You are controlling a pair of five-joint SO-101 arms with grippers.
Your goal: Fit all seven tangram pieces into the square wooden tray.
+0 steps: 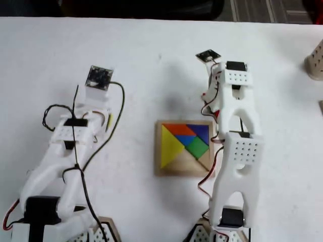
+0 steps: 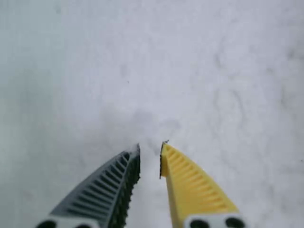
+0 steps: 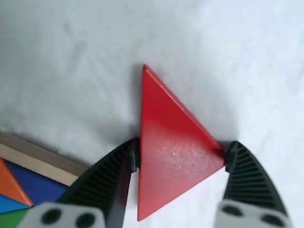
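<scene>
At left, left gripper [image 2: 150, 146] low over white table [image 2: 142, 71], fingers barely parted, empty. At centre, square wooden tray [image 1: 158, 148] partly filled with coloured tangram pieces [image 1: 174, 146]. At right, right gripper [image 3: 183, 152] clenched on red triangle [image 3: 171, 142], flat on table just outside tray.

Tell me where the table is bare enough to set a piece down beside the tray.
Bare table runs between the left arm and the tray, along the far side beyond both arms, and right of the right arm. Crowded: the tray's right edge, where the right tool grips the red triangle.
</scene>
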